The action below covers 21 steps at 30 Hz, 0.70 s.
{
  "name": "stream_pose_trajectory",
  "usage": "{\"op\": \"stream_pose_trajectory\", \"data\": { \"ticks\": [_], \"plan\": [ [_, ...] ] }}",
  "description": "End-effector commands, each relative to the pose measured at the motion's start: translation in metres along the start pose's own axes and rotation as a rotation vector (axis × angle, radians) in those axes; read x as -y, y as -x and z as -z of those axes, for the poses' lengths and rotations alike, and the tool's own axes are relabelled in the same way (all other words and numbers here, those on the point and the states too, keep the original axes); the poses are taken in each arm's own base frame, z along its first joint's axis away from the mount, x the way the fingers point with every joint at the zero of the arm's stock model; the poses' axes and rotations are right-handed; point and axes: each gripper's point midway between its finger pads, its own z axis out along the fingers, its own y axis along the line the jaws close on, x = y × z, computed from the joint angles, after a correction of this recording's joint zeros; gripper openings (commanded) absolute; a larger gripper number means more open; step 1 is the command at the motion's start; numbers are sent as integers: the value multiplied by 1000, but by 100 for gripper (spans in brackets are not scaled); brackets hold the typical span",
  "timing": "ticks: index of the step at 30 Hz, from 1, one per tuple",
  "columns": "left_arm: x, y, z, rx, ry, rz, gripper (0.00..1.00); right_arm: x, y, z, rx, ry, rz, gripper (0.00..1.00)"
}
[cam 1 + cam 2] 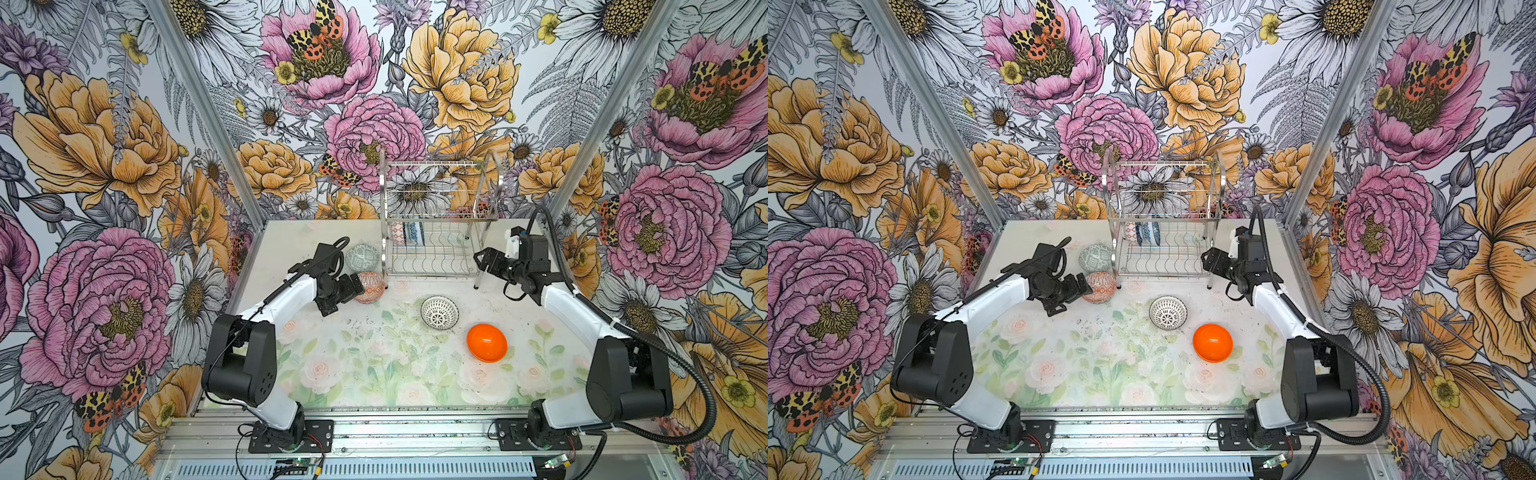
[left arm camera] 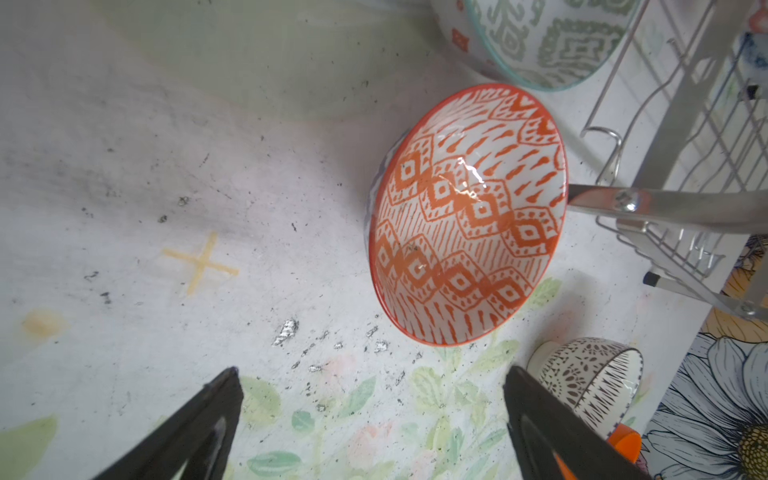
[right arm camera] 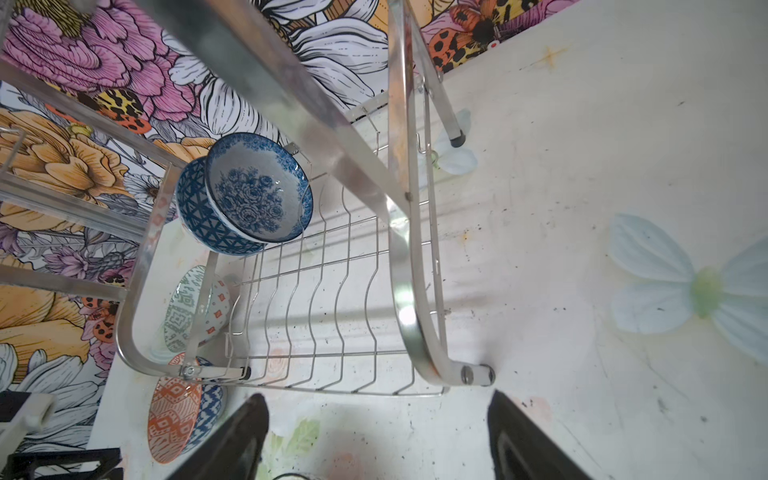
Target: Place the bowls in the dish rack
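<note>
The dish rack is standing at the far middle of the table; two bowls, one blue floral and one latticed, blue inside and red-and-white outside, are being carried on edge in the far-left slots of its lower tier. Just left of the rack the grey-green bowl is lying tilted on its side; nearer, by the rack's near-left leg, the orange-white bowl is lying tilted too, and whether it is touching that leg cannot be told. The black-and-white lattice bowl is sitting upright mid-table; the plain orange bowl is lying near it, nearer and to the right.

The table is showing as worn white, printed with faded roses and leaves and flecked with black scuffs; a yellow cross is marked on it. It is being enclosed by walls papered in large flowers; an aluminium rail is running along the near edge.

The left gripper is being held wide open just left of the orange-white bowl, with nothing between its jaws; the right gripper is being held open and empty at the lower tier's near-right corner.
</note>
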Motion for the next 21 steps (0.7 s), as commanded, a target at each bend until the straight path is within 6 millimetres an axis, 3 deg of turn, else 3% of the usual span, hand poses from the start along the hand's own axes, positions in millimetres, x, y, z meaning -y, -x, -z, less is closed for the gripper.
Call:
{"op": "stream_pose_trajectory", "data": {
  "ticks": [1,10,17,21],
  "plan": [
    [13,7,14,50,-99,56,99,-12,-11,14,-3,7,6,97],
    [10,-5,25,56,-165,200,99,-49,-45,40,-58,73,64,99],
    [-4,-13,23,27,-119,227,99,-77,-68,31,-134,134,112,99],
    [1,-1,16,18,-96,176,98,-95,-73,25,-154,156,137,99]
  ]
}}
